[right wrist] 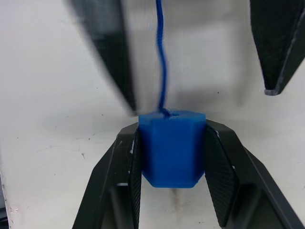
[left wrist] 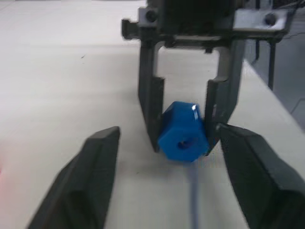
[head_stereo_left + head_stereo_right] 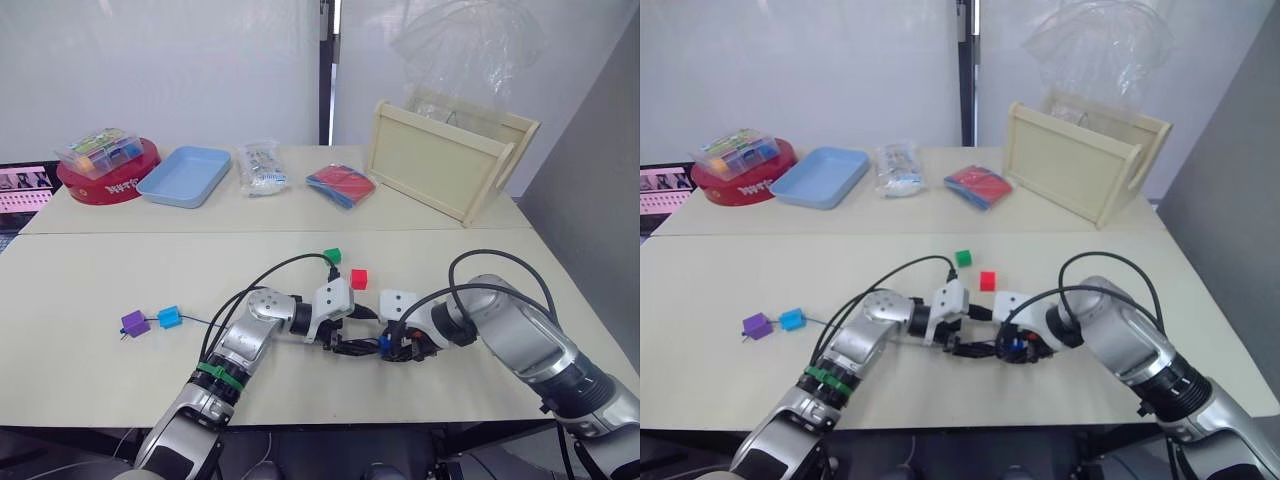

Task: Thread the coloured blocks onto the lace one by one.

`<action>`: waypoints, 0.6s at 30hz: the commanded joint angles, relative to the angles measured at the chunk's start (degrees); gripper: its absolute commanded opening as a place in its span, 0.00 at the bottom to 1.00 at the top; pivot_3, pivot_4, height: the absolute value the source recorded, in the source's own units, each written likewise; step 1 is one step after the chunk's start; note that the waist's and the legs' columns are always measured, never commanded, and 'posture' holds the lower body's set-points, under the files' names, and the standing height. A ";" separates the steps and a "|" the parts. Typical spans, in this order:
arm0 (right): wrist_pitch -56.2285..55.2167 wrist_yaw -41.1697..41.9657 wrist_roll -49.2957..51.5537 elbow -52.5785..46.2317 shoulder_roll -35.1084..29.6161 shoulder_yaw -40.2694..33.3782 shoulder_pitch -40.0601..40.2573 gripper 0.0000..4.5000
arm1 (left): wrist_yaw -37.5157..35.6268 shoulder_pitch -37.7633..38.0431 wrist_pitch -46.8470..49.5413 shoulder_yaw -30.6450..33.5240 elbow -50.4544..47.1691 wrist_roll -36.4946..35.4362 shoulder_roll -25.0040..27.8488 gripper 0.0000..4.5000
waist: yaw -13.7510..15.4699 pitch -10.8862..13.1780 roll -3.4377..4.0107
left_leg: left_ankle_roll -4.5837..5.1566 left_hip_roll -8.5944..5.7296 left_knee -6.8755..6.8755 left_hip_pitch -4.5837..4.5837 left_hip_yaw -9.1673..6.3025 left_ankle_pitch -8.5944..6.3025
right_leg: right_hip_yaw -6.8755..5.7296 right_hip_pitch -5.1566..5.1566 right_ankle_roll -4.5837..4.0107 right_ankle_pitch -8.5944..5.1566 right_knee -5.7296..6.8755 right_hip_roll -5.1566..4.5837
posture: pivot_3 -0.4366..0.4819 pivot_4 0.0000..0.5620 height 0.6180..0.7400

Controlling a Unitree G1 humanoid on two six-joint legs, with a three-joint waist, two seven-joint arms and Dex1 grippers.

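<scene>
The right gripper (image 1: 172, 143) pinched the dark blue block (image 1: 172, 147) low over the table (image 3: 90, 280), the lace (image 1: 160, 62) entering its hole between the spread left gripper (image 2: 171, 162); regripping the lace close seemed wise.

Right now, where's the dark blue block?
The dark blue block is clamped in the right gripper near the table's front edge, facing the open left gripper, with the lace entering its hole.
</scene>
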 commanded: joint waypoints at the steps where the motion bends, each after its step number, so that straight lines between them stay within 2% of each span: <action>1: -0.94 -0.77 0.43 0.24 0.42 1.08 -0.17 0.29 | 1.05 -0.37 -1.26 -0.17 -1.41 0.74 0.31 1.00 | -0.05 0.00 0.00 | 0.00 0.00 0.00 0.00 0.00 0.00 | 0.00 0.00 0.00 0.00 0.00 0.00 | 0.48 0.27 1.00; 5: -0.95 -0.85 0.50 0.37 0.33 1.18 -0.35 0.29 | 2.33 -1.05 -3.21 -0.80 0.86 3.76 2.28 1.00 | -0.11 0.00 0.00 | 0.00 0.00 0.00 0.02 0.00 0.00 | 0.01 0.00 0.00 0.00 0.01 0.01 | 0.48 0.27 1.00; 15: -0.24 -1.31 0.99 -0.40 0.04 0.01 -0.88 0.29 | 0.54 -0.71 -3.71 0.36 0.61 1.53 2.34 1.00 | -0.04 0.00 0.00 | 0.00 0.00 0.00 0.01 0.00 0.00 | 0.00 0.00 0.00 0.00 0.01 0.01 | 0.48 0.27 1.00; 16: 0.22 -1.04 1.56 -0.81 -0.29 -0.58 -0.97 0.52 | 0.63 -0.75 -3.76 0.43 0.58 1.47 2.11 1.00 | 0.04 0.00 0.00 | 0.00 0.00 0.00 0.01 0.00 0.00 | 0.00 0.00 0.00 0.00 0.01 0.01 | 0.48 0.27 1.00; 18: 1.12 -0.31 3.26 -2.11 -1.57 -2.53 -0.91 0.67 | 0.87 -0.94 -3.66 0.42 0.57 1.47 1.77 1.00 | 0.17 0.00 0.00 | 0.00 0.00 0.00 -0.04 0.00 0.00 | 0.00 -0.04 0.00 0.00 0.01 0.00 | 0.48 0.27 1.00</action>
